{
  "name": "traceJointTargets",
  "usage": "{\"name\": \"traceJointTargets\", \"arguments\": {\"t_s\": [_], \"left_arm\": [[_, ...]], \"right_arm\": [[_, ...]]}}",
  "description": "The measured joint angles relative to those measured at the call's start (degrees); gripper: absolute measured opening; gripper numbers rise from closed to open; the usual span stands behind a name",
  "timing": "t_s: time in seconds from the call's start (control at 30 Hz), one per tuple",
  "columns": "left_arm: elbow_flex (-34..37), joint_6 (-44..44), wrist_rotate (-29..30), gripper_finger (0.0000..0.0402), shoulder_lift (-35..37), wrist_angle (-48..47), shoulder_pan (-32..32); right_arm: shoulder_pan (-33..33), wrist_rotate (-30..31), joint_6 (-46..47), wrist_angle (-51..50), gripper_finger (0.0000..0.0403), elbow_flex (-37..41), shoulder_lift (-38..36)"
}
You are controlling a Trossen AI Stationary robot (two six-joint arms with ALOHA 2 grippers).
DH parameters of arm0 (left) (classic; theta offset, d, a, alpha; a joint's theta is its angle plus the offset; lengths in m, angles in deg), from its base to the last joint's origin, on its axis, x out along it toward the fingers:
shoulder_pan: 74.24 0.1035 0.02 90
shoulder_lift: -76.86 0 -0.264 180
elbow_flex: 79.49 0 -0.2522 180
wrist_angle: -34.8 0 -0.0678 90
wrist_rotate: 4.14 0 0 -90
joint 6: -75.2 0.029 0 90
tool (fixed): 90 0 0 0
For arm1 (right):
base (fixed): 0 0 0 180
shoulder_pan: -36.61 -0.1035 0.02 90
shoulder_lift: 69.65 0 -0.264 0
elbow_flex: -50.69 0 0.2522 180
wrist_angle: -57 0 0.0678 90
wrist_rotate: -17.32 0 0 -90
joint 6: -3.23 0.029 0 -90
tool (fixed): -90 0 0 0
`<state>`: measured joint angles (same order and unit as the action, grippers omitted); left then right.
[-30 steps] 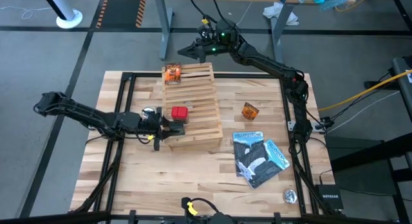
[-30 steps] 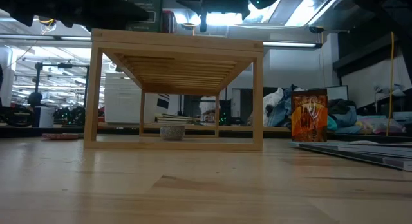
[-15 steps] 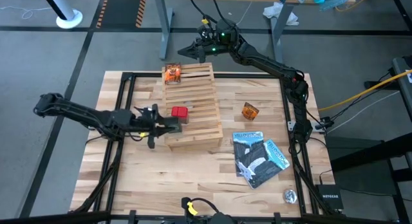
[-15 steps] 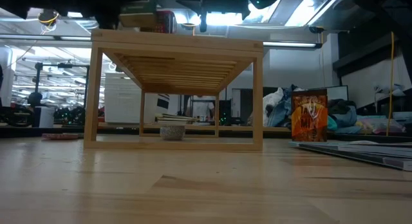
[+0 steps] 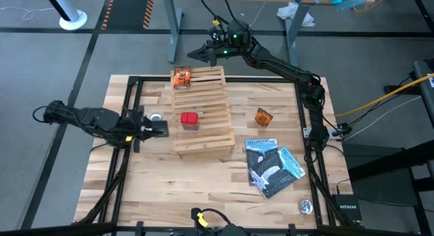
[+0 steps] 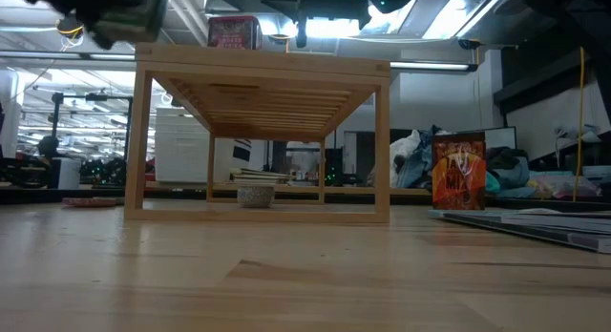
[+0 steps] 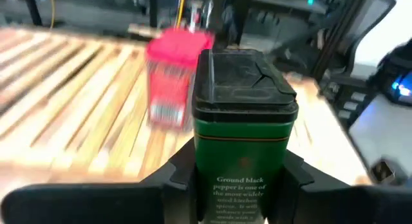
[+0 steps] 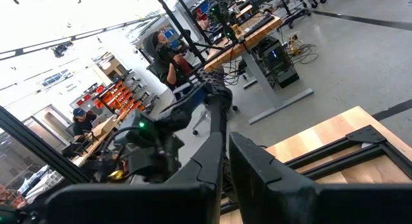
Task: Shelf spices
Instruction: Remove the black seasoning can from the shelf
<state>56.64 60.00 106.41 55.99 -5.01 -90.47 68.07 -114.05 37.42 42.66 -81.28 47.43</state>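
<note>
the left hand (image 7: 239, 179) pinches a squarish green-and-black pepper tin (image 7: 243, 147) just beside the slatted wooden shelf (image 5: 201, 114). a glossy red box (image 5: 189, 119) sits on its bars. the right hand (image 5: 196, 54), pressed together, waits beyond the desk.

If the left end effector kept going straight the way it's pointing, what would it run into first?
Probably the red box on the shelf. The left end effector, shut on a green pepper tin, points straight at it in the left wrist view, though relative height is hard to judge.

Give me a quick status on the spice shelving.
Left gripper shut on green pepper tin, off shelf's left edge. Right gripper shut, parked behind table. Red box, orange packet shelved; one packet on table.
</note>
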Motion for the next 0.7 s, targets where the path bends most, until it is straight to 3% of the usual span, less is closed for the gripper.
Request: {"name": "traceJointTargets", "arguments": {"t_s": [0.27,0.6,0.7], "left_arm": [[1.8,-13.0,-0.7,0.0099,5.0,-15.0,-2.4],[9.8,-22.1,-1.3,0.0099,5.0,-14.0,-7.1],[13.0,-23.5,-1.3,0.0099,4.9,-10.8,-8.2]], "right_arm": [[0.0,0.0,0.0,0.0,0.0033,0.0,0.0],[0.0,-0.1,0.1,0.0,0.0033,0.0,0.0],[0.1,-5.3,0.5,0.2,0.0033,0.0,0.0]]}}
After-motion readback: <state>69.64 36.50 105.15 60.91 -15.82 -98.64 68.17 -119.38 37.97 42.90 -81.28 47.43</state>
